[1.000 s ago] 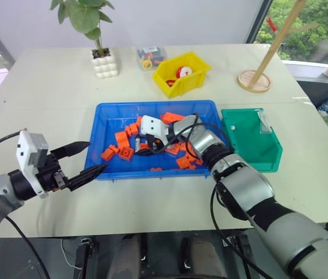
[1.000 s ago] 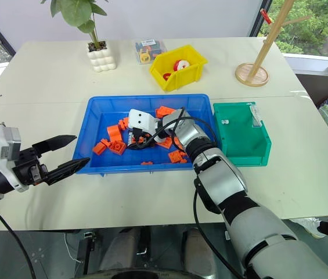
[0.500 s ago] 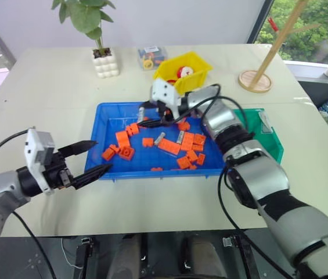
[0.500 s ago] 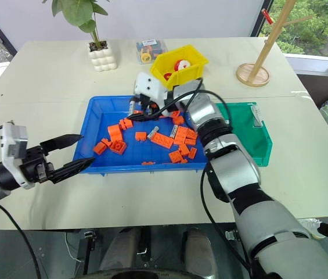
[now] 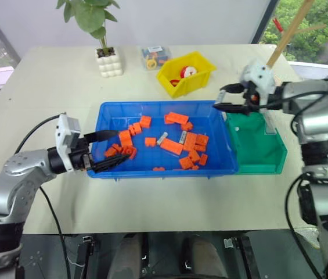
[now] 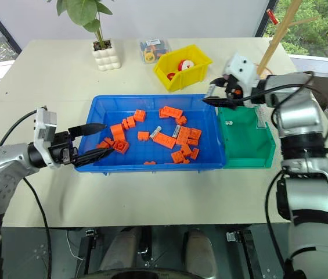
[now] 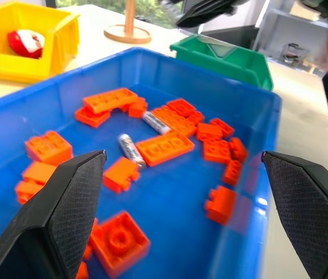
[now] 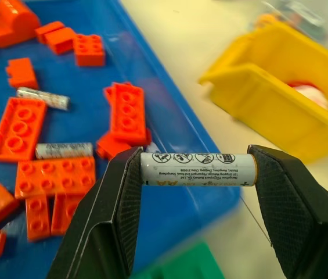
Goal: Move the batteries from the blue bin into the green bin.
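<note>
Since a second earlier, right gripper had lifted out of the blue bin and swung across to the frame's right; it now sat above the far-left corner of the green bin, at the blue bin's right wall. Jaws clenched end-to-end on one AA battery, held level between the fingertips. Left gripper had advanced a little further over the blue bin's left wall, tips over the rim among the orange bricks; jaws released, spread wide, nothing between them.

Blue bin sat centre frame. Two batteries lay on its floor right of centre: one beside a long orange plate, another just to its right, both among scattered bricks. Left wrist view showed the same pair lying near each other between bricks.

Green bin touched the blue bin's right side; a small pale item lay on its floor, too small to identify.

Yellow bin with a red-and-white object stood above the blue bin; a clear box of small parts and a potted plant sat upper left of it. Wooden stand rose at upper right.
</note>
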Controlling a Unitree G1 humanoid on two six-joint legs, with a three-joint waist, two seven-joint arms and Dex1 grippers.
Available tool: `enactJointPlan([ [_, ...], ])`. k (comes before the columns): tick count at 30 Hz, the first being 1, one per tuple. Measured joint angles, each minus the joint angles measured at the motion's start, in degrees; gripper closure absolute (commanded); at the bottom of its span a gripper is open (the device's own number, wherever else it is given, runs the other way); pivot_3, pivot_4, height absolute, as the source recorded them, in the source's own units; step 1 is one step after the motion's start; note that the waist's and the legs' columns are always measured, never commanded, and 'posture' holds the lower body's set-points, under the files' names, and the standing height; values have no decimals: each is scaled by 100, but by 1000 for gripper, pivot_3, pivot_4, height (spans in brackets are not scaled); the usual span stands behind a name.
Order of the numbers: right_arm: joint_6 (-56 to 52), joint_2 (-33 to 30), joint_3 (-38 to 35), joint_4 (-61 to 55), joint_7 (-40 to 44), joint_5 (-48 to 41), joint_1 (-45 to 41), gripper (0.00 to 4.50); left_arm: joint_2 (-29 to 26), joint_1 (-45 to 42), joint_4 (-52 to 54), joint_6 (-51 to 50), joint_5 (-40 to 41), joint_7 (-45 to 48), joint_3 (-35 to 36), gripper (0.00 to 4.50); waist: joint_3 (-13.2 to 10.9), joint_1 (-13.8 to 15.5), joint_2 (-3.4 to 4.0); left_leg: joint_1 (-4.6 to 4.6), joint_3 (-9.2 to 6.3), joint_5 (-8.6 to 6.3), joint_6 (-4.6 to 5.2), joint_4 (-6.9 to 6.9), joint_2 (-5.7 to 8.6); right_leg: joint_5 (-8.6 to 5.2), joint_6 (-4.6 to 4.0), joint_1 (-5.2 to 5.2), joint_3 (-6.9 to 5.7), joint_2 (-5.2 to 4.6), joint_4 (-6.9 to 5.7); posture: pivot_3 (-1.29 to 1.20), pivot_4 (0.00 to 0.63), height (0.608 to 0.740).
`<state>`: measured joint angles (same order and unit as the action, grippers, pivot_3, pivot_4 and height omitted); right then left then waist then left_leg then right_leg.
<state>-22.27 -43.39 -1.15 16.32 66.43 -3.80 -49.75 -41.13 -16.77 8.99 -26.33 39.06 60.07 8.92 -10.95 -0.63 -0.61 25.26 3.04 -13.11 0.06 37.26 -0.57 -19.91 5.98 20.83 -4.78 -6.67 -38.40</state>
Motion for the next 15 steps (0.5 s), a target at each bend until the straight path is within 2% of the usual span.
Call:
enactJointPlan([
  [9, -1441, -329, -925, -1857, -782, -648, 1703, 2234, 467, -1241, -1592, 674, -634, 529, -495, 0, 0, 31, -2, 0, -2, -1, 2, 7, 3, 0, 1, -7, -3, -1, 0, 0, 150, 739],
  [15, -1649, -549, -1350, -2179, -1208, -774, 2593, 2234, 546, -1527, -2002, 727, -757, 883, -604, 0, 0, 13, -2, -1, 0, 0, 3, 8, 3, 0, 1, -7, -2, -1, 1, 0, 150, 739],
])
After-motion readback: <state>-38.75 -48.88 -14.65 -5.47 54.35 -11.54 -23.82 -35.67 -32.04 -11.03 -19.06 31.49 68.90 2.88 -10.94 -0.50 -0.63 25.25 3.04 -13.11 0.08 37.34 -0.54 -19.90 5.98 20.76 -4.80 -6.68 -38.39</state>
